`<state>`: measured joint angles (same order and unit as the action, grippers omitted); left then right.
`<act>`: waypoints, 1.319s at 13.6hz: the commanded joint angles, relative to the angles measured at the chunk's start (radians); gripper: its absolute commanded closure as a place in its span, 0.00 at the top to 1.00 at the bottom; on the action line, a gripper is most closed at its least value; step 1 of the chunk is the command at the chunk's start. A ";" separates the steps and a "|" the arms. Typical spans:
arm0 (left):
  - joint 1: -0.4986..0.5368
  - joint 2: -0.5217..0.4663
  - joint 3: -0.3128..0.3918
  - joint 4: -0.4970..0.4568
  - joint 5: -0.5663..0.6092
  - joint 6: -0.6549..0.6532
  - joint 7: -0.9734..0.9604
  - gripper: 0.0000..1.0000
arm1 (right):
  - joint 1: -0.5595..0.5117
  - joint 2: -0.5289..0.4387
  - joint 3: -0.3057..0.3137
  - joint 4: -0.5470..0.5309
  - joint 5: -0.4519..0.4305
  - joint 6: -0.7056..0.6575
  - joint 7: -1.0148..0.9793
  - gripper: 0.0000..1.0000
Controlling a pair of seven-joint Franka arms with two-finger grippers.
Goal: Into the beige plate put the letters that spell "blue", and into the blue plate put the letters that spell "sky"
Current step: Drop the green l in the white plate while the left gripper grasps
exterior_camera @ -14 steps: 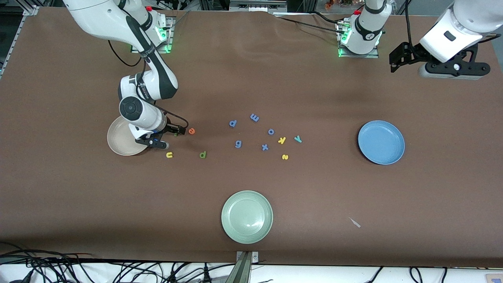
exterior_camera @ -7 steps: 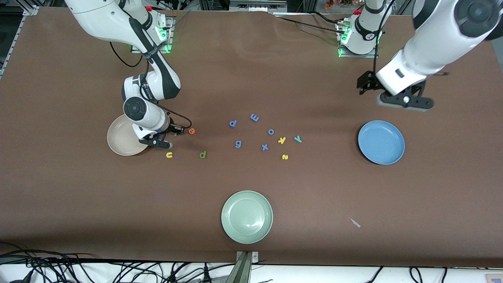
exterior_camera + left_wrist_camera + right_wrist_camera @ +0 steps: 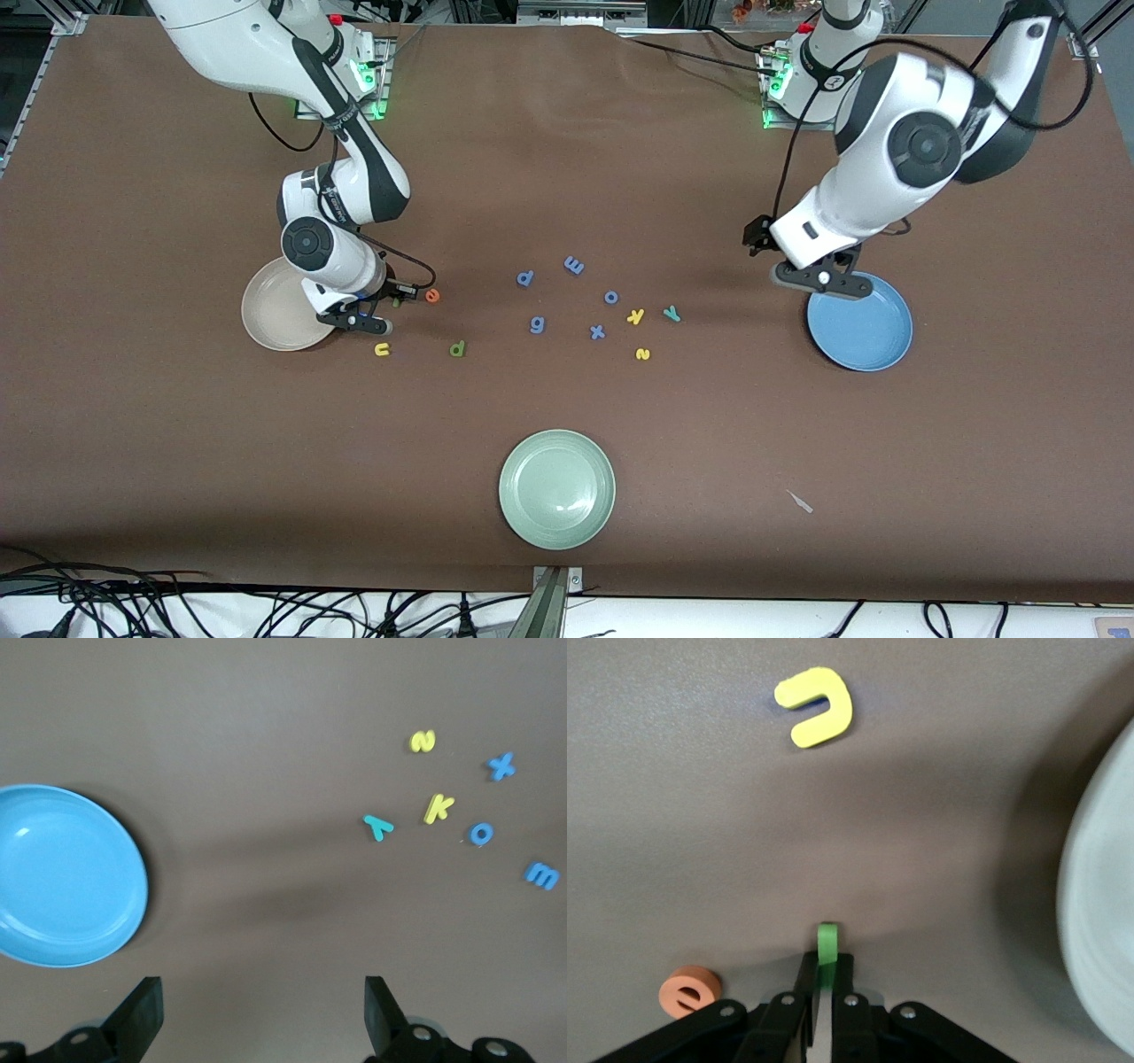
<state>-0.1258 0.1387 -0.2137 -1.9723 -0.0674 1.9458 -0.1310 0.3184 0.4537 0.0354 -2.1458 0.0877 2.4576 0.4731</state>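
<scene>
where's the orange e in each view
Front view: the orange "e" lies on the table beside the right tool, toward the right arm's end.
Left wrist view: not in it.
Right wrist view: the orange "e" sits at the picture's lower edge, next to the right tool, which is shut on the green "l".
Shared landmark: the yellow "u", seen in the front and right wrist views.

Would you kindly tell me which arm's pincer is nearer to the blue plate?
The left. The left pincer hangs open over the blue plate's rim. The right pincer is at the table's other end, beside the beige plate, shut on the green "l".
</scene>
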 commanded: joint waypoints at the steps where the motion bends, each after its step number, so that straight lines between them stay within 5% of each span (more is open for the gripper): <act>1: -0.021 0.109 0.004 0.023 -0.020 0.010 0.007 1.00 | -0.002 0.000 0.001 0.088 0.007 -0.145 -0.025 0.00; 5: -0.054 0.205 0.004 0.064 -0.023 0.028 0.021 1.00 | -0.048 0.000 -0.032 0.268 -0.005 -0.465 -0.147 0.00; 12: -0.162 0.372 0.014 0.066 -0.101 0.352 0.007 0.99 | -0.074 0.017 -0.215 0.265 -0.002 -0.500 -0.508 0.00; 13: -0.175 0.396 0.016 0.063 -0.101 0.405 0.005 0.98 | -0.073 0.025 -0.215 0.268 0.001 -0.500 -0.487 0.59; 14: -0.187 0.418 0.016 0.062 -0.101 0.447 0.005 0.94 | -0.068 0.025 -0.215 0.270 0.001 -0.500 -0.461 1.00; 18: -0.213 0.444 0.039 0.056 -0.098 0.492 0.007 0.88 | 0.016 0.016 -0.207 0.285 0.017 -0.488 -0.274 1.00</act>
<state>-0.3199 0.5758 -0.1966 -1.9357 -0.1402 2.4374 -0.1331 0.2820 0.4746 -0.1712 -1.8758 0.0887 1.9723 0.0933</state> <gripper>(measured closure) 0.097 0.454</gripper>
